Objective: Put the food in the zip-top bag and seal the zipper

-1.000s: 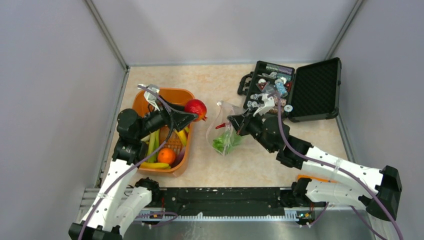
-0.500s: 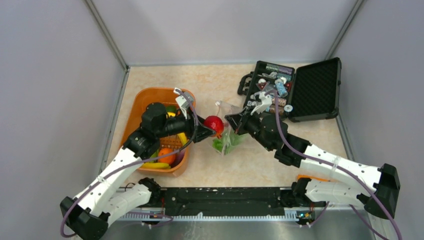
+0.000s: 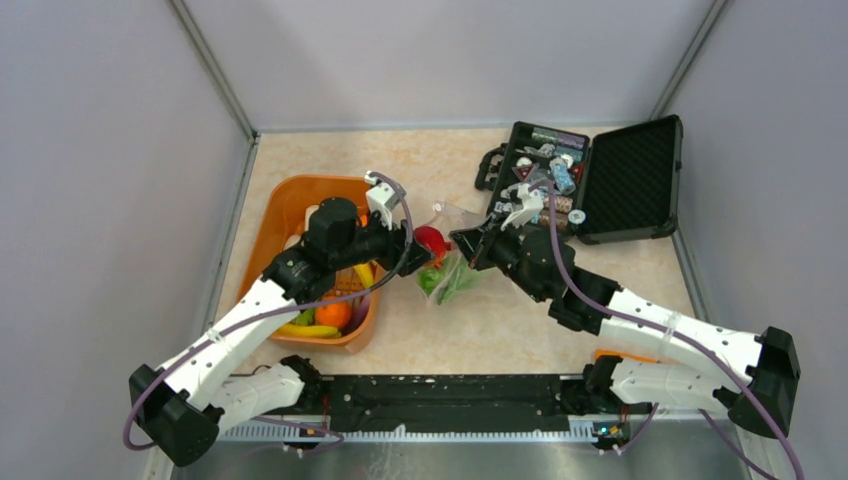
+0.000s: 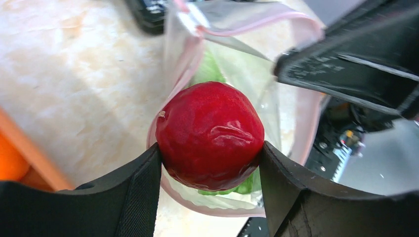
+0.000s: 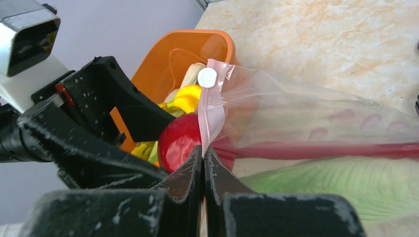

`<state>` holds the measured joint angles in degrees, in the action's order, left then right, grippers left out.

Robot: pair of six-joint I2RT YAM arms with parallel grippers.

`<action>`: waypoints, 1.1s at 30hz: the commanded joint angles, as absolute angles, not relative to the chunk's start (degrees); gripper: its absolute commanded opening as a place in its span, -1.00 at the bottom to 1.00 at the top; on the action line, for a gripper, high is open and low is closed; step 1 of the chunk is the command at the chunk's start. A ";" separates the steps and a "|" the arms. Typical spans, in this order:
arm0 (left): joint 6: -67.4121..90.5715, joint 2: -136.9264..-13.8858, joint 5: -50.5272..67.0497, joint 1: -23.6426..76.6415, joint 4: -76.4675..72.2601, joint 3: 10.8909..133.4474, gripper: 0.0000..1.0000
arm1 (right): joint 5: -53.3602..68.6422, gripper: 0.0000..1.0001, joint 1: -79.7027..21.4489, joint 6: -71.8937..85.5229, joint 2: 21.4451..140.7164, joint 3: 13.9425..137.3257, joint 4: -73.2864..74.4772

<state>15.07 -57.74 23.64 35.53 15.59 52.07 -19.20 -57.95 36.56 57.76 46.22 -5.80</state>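
Looking down on a beige marbled tabletop (image 3: 430, 335) fenced by grey walls, carrying an open black hard case (image 3: 630, 170) far right and an orange tub (image 3: 285, 205) on the left, holding a banana (image 3: 312, 330) and an orange (image 3: 333, 313). Finding between them the clear zip-top bag (image 3: 452, 275), mouth gaping toward the tub, green leaf (image 5: 321, 182) and red chilli (image 5: 321, 150) inside, with the right gripper (image 5: 203, 153) pinching closed on its edge by the pink zipper (image 4: 247, 24). Clamping a glossy red fruit (image 4: 210, 133) in the left gripper (image 4: 210, 150), holding it right at the bag's mouth.
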 commanded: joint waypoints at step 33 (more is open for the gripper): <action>23.39 -60.07 17.82 35.60 10.19 51.91 -0.60 | -8.07 -1.00 -56.07 38.53 58.21 47.89 -14.15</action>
<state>18.87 -60.16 21.30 35.51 14.98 52.75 -11.07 -56.45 38.59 59.00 46.19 -8.25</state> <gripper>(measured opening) 0.656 0.004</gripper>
